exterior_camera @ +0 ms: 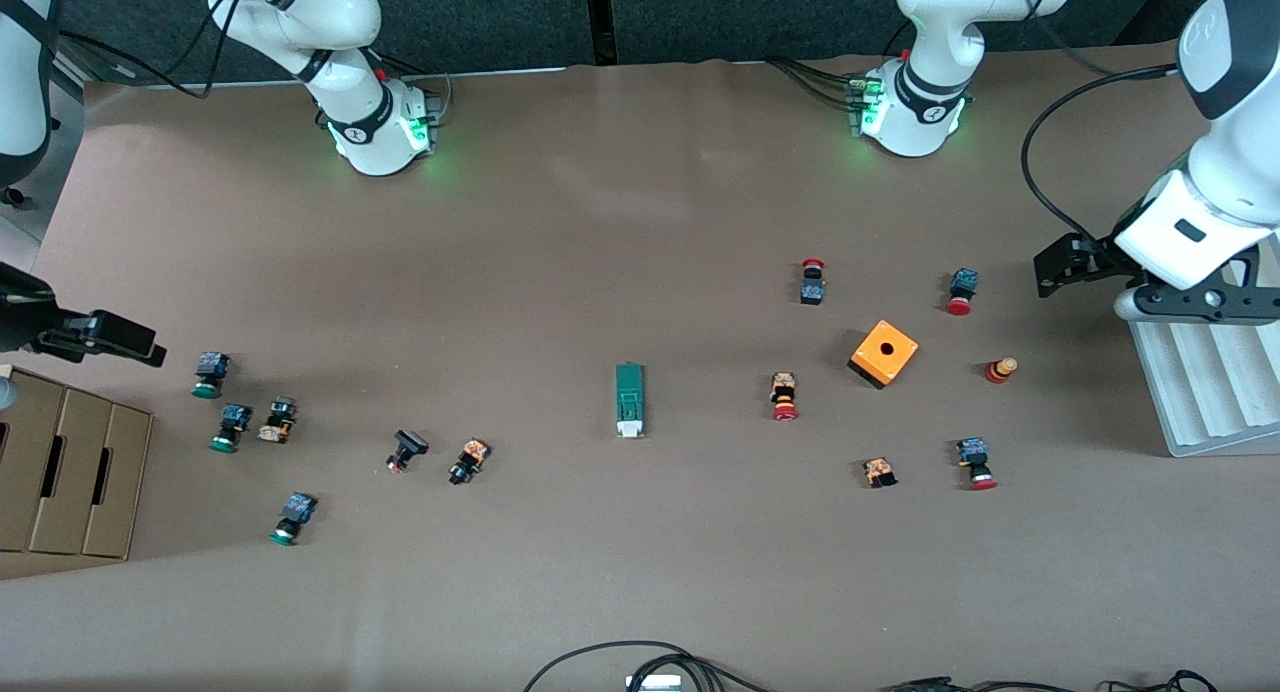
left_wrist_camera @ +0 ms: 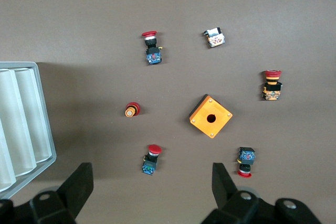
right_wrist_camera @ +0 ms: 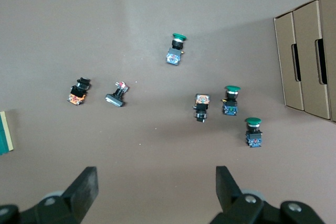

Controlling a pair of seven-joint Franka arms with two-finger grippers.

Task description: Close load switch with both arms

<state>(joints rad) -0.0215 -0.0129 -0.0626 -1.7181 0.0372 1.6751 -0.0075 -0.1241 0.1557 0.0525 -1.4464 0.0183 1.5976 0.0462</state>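
The load switch (exterior_camera: 629,400), a narrow dark-green block with a white end piece, lies alone near the middle of the table. Only its edge (right_wrist_camera: 4,132) shows in the right wrist view. My left gripper (exterior_camera: 1042,275) hangs open over the left arm's end of the table, beside the white tray, and holds nothing (left_wrist_camera: 151,187). My right gripper (exterior_camera: 150,350) hangs open over the right arm's end, above the cardboard boxes' edge, and is likewise empty (right_wrist_camera: 156,187). Both grippers are well away from the switch.
An orange cube box (exterior_camera: 884,353) and several red-capped push buttons (exterior_camera: 784,396) lie toward the left arm's end, next to a white ribbed tray (exterior_camera: 1210,392). Green-capped buttons (exterior_camera: 209,374) and cardboard boxes (exterior_camera: 70,467) sit toward the right arm's end. Cables (exterior_camera: 640,662) lie at the front edge.
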